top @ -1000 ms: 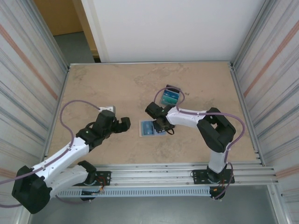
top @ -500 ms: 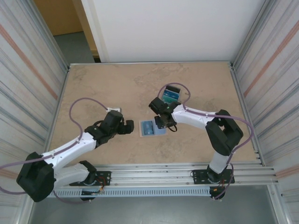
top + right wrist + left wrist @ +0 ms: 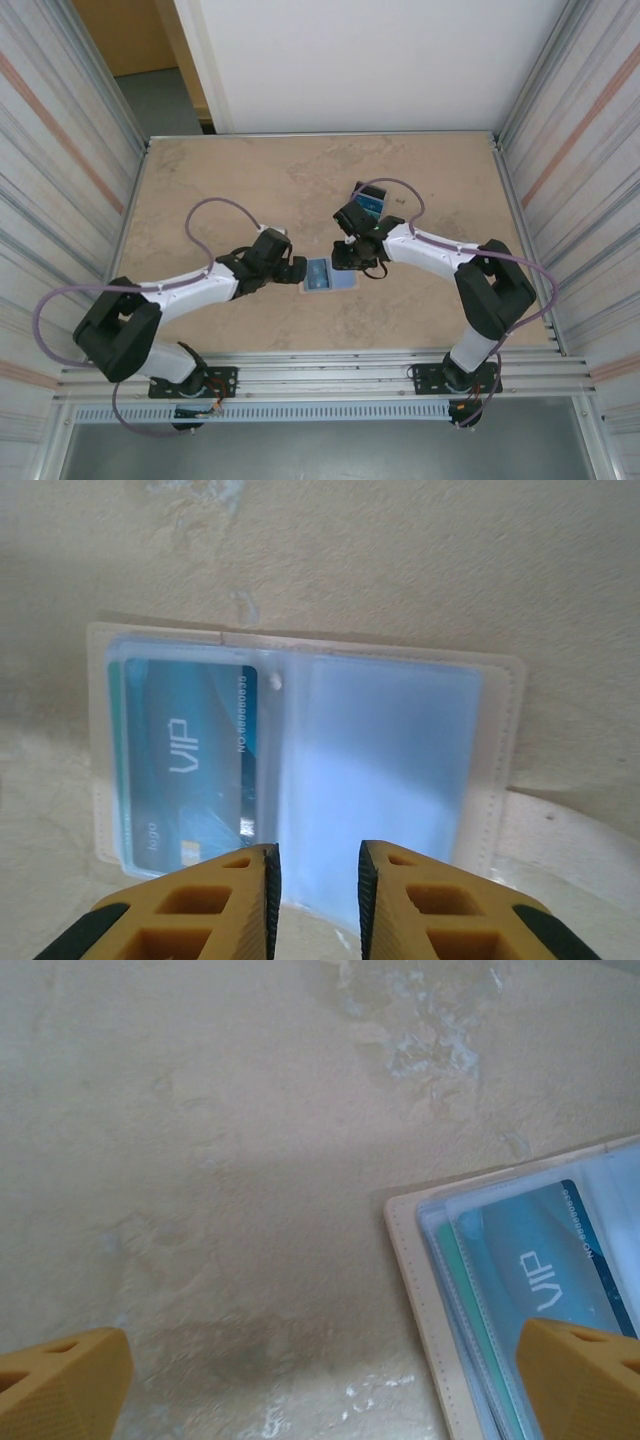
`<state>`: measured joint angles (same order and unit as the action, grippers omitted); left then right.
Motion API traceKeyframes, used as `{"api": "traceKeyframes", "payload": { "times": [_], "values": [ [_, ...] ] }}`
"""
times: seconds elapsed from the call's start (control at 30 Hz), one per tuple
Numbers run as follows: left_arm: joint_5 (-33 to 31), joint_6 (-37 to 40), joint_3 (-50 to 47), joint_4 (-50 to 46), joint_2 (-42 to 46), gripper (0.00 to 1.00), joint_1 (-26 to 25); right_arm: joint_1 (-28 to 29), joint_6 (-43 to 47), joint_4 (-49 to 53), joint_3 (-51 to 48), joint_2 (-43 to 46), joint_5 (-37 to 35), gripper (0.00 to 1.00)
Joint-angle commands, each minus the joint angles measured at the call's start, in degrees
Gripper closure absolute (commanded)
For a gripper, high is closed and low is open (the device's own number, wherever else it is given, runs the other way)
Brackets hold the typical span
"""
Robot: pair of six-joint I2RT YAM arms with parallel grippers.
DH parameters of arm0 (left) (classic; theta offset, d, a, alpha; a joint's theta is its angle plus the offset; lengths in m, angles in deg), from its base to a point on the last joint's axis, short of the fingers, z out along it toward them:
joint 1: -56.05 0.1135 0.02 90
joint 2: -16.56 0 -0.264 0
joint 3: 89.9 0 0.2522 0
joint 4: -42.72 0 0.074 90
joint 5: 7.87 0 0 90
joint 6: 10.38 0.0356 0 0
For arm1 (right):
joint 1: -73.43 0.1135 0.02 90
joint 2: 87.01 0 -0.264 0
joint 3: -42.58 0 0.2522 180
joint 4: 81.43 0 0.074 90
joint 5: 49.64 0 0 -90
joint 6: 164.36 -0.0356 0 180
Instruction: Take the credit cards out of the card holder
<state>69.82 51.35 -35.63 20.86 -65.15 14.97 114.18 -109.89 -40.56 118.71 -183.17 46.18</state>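
Note:
The card holder (image 3: 322,276) lies spread open on the table, beige edged with light blue sleeves (image 3: 390,750). A teal credit card (image 3: 190,760) marked VIP sits in its left sleeve, with a green card edge (image 3: 468,1290) under it. My right gripper (image 3: 315,880) hovers over the holder's far edge; its jaws stand a narrow gap apart with nothing between them. My left gripper (image 3: 320,1390) is wide open at the holder's left side (image 3: 415,1280), and one of its fingertips (image 3: 580,1375) is over the VIP card (image 3: 540,1260).
A small dark-edged clear box (image 3: 367,205) with blue-green contents stands just behind the right gripper (image 3: 347,260). The holder's snap tab (image 3: 560,825) sticks out to its right. Metal walls line both sides of the table (image 3: 220,190).
The left arm has reached right until its open gripper is at the holder's left edge. The right gripper has risen a little.

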Motion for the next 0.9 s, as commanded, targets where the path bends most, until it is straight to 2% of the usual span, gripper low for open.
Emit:
{"api": "traceKeyframes", "payload": {
  "times": [0.0, 0.5, 0.87],
  "values": [
    [0.71, 1.03, 1.35, 1.47, -2.16, 0.01, -0.32, -0.77, -2.00, -3.52, -0.80, -1.08, 6.04, 0.72],
    [1.50, 1.38, 2.12, 0.79, -6.86, 0.01, -0.36, -1.11, -2.18, -6.09, 0.30, -6.60, 11.57, 0.73],
    [-0.33, 1.64, 2.47, -2.10, -8.07, 0.01, -0.93, -1.30, -2.79, -8.10, 0.03, -9.02, 13.62, 0.73]
  ]
}}
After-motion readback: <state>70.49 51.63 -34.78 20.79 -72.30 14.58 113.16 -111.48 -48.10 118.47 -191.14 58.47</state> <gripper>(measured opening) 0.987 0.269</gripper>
